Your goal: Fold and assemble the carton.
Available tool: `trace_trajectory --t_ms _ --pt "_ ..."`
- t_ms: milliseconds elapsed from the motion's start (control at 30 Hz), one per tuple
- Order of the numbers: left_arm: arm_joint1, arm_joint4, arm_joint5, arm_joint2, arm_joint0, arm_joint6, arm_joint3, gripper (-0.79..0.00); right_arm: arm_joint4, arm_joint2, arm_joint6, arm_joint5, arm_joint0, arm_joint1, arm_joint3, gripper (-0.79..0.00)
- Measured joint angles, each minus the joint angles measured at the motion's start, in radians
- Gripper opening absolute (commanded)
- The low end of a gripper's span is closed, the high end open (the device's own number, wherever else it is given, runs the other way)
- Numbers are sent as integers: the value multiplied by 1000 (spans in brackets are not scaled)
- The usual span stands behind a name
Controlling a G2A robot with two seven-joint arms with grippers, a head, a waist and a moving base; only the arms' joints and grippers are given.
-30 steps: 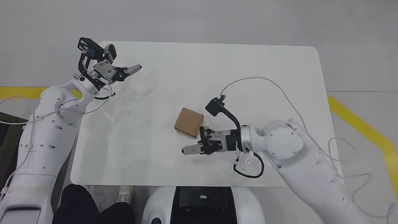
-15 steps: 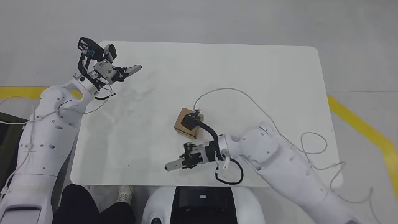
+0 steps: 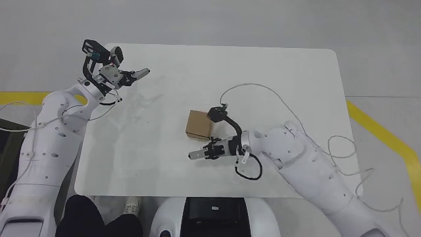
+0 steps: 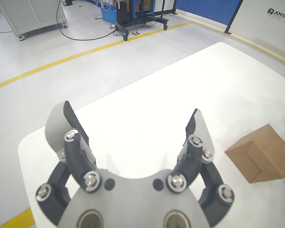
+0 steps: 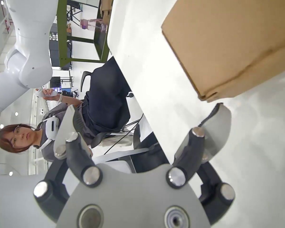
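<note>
Carton (image 3: 198, 124) nr spread right fingers (image 5: 222, 119)

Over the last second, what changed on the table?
The right tool, open and empty, swung out toward the near edge of the table, then came back beside the carton. Nothing was gripped or released. The carton turned and shifted slightly; the left tool stayed open and still.
</note>
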Motion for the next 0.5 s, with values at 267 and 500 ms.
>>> trace_trajectory --t_ms 267,500 --pt "0 0 0 0 0 0 0 0 -50 36 -32 -26 32 4 48 0" --pt "0 0 0 0 0 0 0 0 -81 11 61 49 32 6 -54 0"
